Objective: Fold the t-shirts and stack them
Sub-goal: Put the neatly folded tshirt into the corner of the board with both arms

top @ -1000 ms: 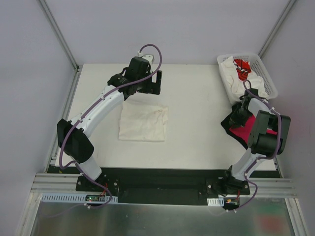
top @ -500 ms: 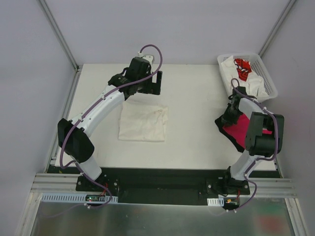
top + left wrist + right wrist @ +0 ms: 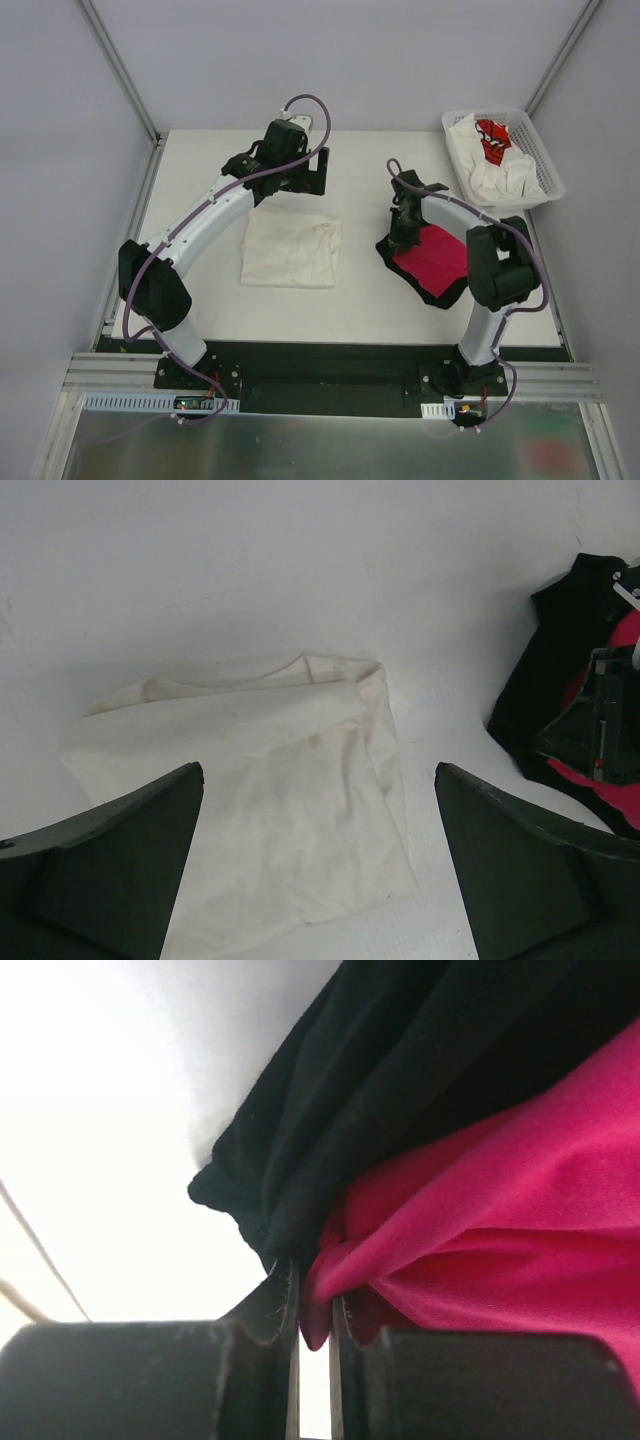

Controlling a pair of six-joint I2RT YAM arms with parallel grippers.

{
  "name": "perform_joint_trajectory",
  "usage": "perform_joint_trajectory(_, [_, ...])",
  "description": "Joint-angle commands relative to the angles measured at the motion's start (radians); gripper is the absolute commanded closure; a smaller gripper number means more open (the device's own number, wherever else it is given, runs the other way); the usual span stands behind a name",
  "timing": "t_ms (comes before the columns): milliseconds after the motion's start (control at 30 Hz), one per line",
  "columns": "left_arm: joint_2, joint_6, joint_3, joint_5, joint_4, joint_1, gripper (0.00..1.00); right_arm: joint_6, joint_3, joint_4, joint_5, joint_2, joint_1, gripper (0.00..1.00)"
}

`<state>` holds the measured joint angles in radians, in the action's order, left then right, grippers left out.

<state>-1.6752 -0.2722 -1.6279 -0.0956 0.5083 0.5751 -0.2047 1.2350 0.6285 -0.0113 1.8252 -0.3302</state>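
A folded cream shirt (image 3: 291,251) lies flat on the tabletop (image 3: 370,300), left of its middle and about midway between the far and near edges. The left gripper (image 3: 305,175) hangs above the shirt's far edge with its jaws spread wide and nothing between them; the left wrist view shows the shirt (image 3: 270,800) lying below the left gripper (image 3: 318,770). Toward the right edge, a pink shirt (image 3: 433,258) lies spread on a black shirt (image 3: 392,250), whose dark border shows along the left and near sides. The right gripper (image 3: 404,225) is at the far left corner of this pair, its jaws nearly closed, pinching a fold of the pink shirt (image 3: 520,1220) together with the edge of the black shirt (image 3: 420,1070). A basket (image 3: 545,165) at the far right corner holds crumpled white shirts (image 3: 500,175) and a red-print shirt (image 3: 492,138).
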Motion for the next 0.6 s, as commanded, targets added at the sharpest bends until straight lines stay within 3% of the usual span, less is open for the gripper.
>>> perform_joint_trajectory(0, [0.045,0.004,0.013,-0.029,-0.024,0.000,0.01,-0.042,0.107,0.037,-0.044,0.052,-0.087,0.99])
perform_joint_trajectory(200, [0.035,0.004,0.011,-0.023,-0.028,0.000,0.01,-0.051,0.236,0.071,-0.061,0.120,-0.200,0.99])
perform_joint_trajectory(433, [0.038,0.001,0.014,-0.021,-0.031,-0.001,0.01,-0.042,0.248,0.089,-0.056,0.125,-0.276,0.99])
perform_joint_trajectory(500, [0.045,-0.001,0.019,-0.013,-0.033,0.000,0.01,-0.027,0.230,0.094,-0.030,0.109,-0.273,0.91])
perform_joint_trajectory(533, [0.048,-0.002,0.022,-0.012,-0.033,0.000,0.01,-0.025,0.219,0.102,-0.007,0.086,-0.273,0.78])
perform_joint_trajectory(567, [0.057,-0.004,0.029,-0.004,-0.036,0.000,0.01,-0.021,0.215,0.108,-0.007,0.073,-0.265,0.73])
